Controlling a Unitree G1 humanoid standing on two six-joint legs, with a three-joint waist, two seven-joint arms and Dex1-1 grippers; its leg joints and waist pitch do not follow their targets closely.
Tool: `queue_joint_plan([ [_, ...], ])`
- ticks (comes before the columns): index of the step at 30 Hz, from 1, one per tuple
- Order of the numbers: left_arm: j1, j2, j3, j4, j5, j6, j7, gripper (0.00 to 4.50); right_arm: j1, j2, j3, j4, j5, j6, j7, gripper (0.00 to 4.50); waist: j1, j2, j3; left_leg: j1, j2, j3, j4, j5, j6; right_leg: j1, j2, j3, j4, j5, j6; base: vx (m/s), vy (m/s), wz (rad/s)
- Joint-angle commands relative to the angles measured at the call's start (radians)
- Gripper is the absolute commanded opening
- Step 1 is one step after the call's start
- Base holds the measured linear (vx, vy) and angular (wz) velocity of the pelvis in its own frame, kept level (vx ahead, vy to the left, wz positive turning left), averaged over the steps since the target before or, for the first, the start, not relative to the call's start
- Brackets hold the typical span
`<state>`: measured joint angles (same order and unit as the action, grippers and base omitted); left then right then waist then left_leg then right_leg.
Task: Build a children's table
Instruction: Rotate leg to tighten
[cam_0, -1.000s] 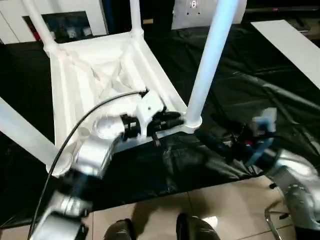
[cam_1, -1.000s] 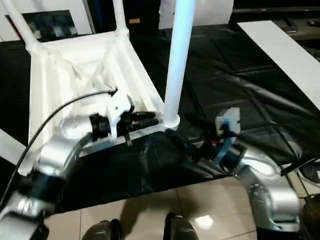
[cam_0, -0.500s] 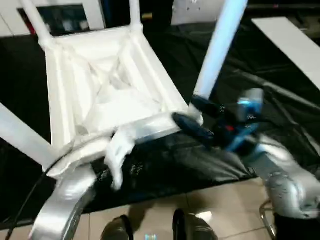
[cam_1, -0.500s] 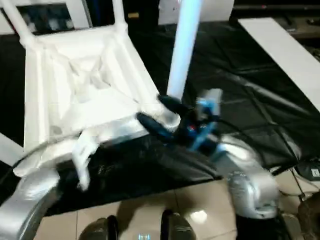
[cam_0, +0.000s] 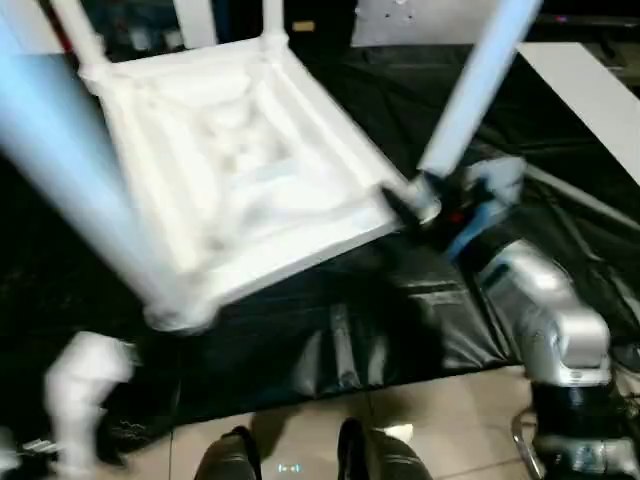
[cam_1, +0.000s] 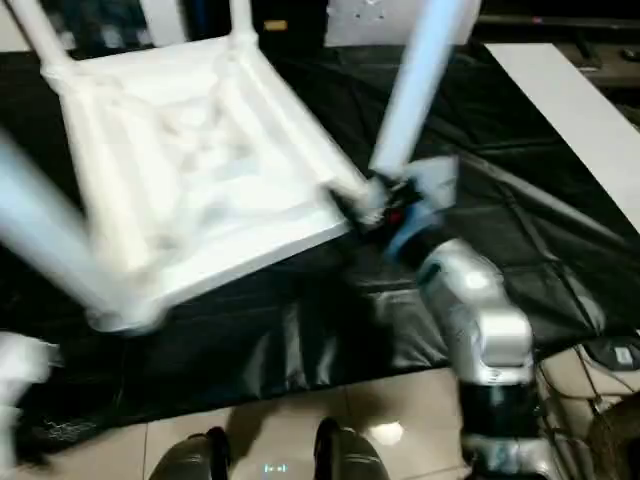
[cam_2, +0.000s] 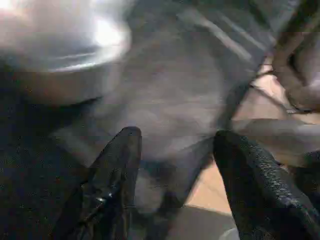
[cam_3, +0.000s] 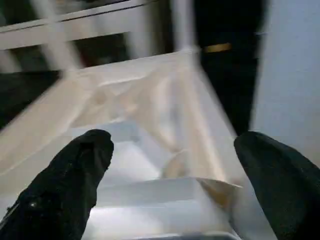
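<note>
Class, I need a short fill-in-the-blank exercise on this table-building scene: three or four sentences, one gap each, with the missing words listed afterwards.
1. The white table top lies with its ribbed underside facing ____.
2. The work surface under the table is covered in a sheet coloured ____.
3. The right hand has its two fingers spread ____ at a corner of the table top.
4. The leg nearest the right hand is already seated in a corner ____.

Missing words: up; black; open; socket

Upright legs (cam_0: 470, 95) fence upturned top (cam_0: 240, 170) — black surface (cam_0: 330, 340) free
</note>
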<state>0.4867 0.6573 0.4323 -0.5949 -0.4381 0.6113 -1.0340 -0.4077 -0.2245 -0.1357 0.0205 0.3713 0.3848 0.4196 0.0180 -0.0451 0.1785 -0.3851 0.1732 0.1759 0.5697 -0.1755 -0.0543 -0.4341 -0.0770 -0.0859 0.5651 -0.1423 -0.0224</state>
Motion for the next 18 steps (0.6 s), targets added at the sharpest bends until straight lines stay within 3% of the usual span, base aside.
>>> queue_joint_plan([
  [1, -0.011, 0.013, 0.034, -0.001, -0.023, -0.006, -0.018, 2.93, 0.007, -0.027, -0.027, 0.031, -0.033, -0.024, -0.007, 4.5, -0.012, 0.005, -0.047, 0.032, 0.053, -0.017, -0.087, -0.313, 0.006, 0.037, -0.058, 0.065, -0.069, -0.414, -0.106, 0.0, 0.0, 0.0],
  [2, -0.011, 0.013, 0.034, -0.001, -0.023, -0.006, -0.018, 2.99, 0.007, -0.027, -0.027, 0.031, -0.033, -0.024, -0.007, 4.5, -0.009, 0.01, -0.05, 0.029, 0.053, -0.018, -0.087, -0.289, 0.011, 0.04, -0.06, 0.067, -0.064, -0.396, -0.107, 0.0, 0.0, 0.0],
  [3, -0.07, 0.033, 0.065, 0.041, -0.037, -0.017, -0.009, 3.06, 0.021, -0.048, -0.004, 0.052, -0.065, -0.048, 0.009, 4.5, -0.009, 0.013, -0.053, 0.031, 0.051, -0.016, -0.085, -0.27, 0.015, 0.039, -0.058, 0.067, -0.062, -0.366, -0.116, 0.0, 0.0, 0.0],
  [7, -0.151, 0.042, 0.062, 0.084, -0.06, -0.028, 0.006, 3.39, 0.05, -0.064, 0.03, 0.051, -0.084, -0.045, 0.021, 4.5, -0.013, 0.006, -0.062, 0.024, 0.049, -0.014, -0.077, -0.202, 0.042, 0.051, -0.06, 0.069, -0.049, -0.276, -0.154, 0.0, 0.0, 0.0],
  [8, -0.189, 0.039, 0.047, 0.093, -0.083, -0.02, 0.007, 3.39, 0.076, -0.072, 0.059, 0.034, -0.088, -0.039, 0.043, 4.5, -0.014, 0.009, -0.063, 0.022, 0.049, -0.015, -0.075, -0.194, 0.046, 0.053, -0.061, 0.07, -0.046, -0.265, -0.161, 0.0, 0.0, 0.0],
  [10, -0.252, 0.027, 0.016, 0.105, -0.109, -0.01, 0.018, 3.53, 0.122, -0.079, 0.103, 0.003, -0.094, -0.022, 0.074, 4.5, -0.012, 0.009, -0.065, 0.028, 0.048, -0.009, -0.071, -0.189, 0.056, 0.048, -0.058, 0.072, -0.046, -0.254, -0.175, 0.0, 0.0, 0.0],
  [13, -0.306, 0.003, -0.019, 0.127, -0.092, -0.023, 0.045, 3.82, 0.166, -0.073, 0.127, -0.023, -0.115, -0.02, 0.06, 4.5, -0.012, 0.005, -0.065, 0.022, 0.05, -0.011, -0.072, -0.182, 0.06, 0.054, -0.06, 0.072, -0.045, -0.265, -0.182, 0.0, 0.0, 0.0],
  [14, -0.316, -0.013, -0.026, 0.133, -0.088, -0.028, 0.057, 3.87, 0.176, -0.066, 0.125, -0.033, -0.114, -0.027, 0.056, 4.5, -0.013, 0.017, -0.069, 0.025, 0.05, -0.01, -0.07, -0.201, 0.051, 0.054, -0.06, 0.072, -0.049, -0.291, -0.185, 0.0, 0.0, 0.0],
  [15, -0.32, -0.021, -0.029, 0.135, -0.094, -0.025, 0.064, 3.92, 0.181, -0.062, 0.123, -0.04, -0.117, -0.033, 0.051, 4.5, -0.013, 0.012, -0.069, 0.025, 0.05, -0.01, -0.07, -0.21, 0.047, 0.054, -0.06, 0.073, -0.049, -0.301, -0.182, 0.0, 0.0, 0.0],
  [16, -0.32, -0.026, -0.034, 0.135, -0.093, -0.028, 0.07, 4.01, 0.183, -0.06, 0.121, -0.042, -0.119, -0.032, 0.045, 4.5, -0.012, 0.02, -0.075, 0.024, 0.05, -0.013, -0.07, -0.212, 0.04, 0.06, -0.06, 0.073, -0.044, -0.311, -0.181, 0.0, 0.0, 0.0],
  [18, -0.313, -0.05, -0.05, 0.128, -0.074, -0.046, 0.101, 4.24, 0.19, -0.053, 0.114, -0.055, -0.112, -0.026, 0.032, 4.5, -0.015, 0.013, -0.07, 0.028, 0.05, -0.011, -0.072, -0.239, 0.034, 0.055, -0.057, 0.074, -0.052, -0.344, -0.172, 0.0, 0.0, 0.0],
])
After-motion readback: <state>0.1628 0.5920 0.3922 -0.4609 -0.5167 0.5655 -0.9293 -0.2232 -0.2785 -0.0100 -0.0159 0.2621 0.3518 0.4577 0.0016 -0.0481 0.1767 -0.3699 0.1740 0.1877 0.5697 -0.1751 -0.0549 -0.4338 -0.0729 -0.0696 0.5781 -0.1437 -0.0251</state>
